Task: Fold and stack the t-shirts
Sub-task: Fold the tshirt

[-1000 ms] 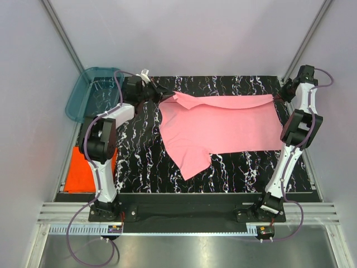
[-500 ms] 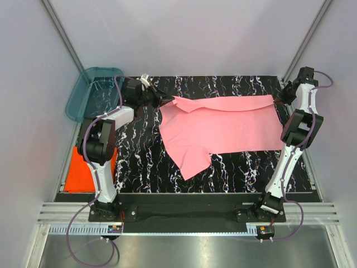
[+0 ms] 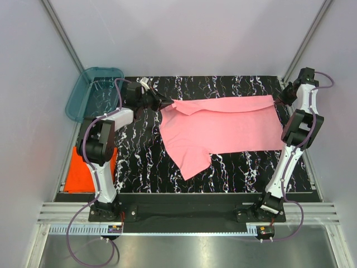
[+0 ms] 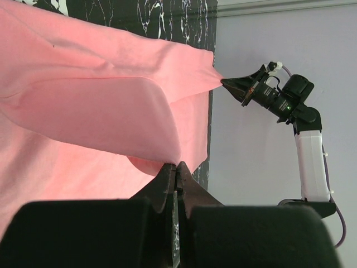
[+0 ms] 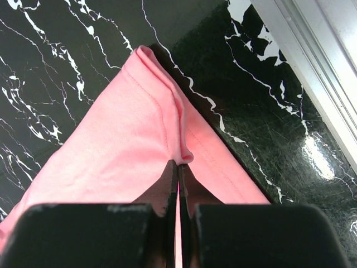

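Pale lilac walls enclose a black, white-veined counter [image 3: 139,162]. The pink shirt [image 3: 223,125] lies spread across it, its far corners clamped tight by the left tool [image 3: 166,104] and right tool [image 3: 277,99]. An orange shirt [image 3: 78,170] lies on the counter at the left edge, near the teal tub [image 3: 83,92].

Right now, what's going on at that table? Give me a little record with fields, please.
Pink t-shirt: spread out on the black table, its far edge held at both corners
Left fingers: shut on the pink t-shirt's far left corner
Right fingers: shut on its far right corner
Orange-red t-shirt: lying at the table's left edge
Teal tub: far left corner
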`<state>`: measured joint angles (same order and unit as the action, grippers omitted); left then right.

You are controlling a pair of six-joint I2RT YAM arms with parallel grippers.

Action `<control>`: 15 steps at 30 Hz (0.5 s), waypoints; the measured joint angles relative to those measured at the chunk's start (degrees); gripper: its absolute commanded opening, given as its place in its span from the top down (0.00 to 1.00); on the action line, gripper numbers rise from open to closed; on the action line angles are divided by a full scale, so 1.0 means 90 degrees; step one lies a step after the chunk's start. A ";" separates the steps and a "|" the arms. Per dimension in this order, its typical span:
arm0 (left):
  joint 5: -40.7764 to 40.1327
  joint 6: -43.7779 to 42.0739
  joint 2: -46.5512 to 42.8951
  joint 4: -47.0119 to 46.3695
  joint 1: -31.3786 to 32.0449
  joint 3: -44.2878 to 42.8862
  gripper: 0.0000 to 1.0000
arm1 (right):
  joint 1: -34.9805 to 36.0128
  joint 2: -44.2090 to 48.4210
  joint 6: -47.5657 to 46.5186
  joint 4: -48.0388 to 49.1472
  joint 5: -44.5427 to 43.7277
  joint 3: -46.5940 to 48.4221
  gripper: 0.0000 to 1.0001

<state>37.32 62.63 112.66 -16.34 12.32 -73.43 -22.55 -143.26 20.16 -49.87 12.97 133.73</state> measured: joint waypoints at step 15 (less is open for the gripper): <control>0.0007 -0.0015 -0.0002 0.0119 -0.0061 0.0100 1.00 | 0.0000 0.0000 0.0005 -0.0100 -0.0219 -0.0376 0.88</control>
<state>37.39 62.50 112.64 -15.27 11.77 -72.53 -22.55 -143.26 20.21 -50.76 11.00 130.34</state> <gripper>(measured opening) 0.012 0.031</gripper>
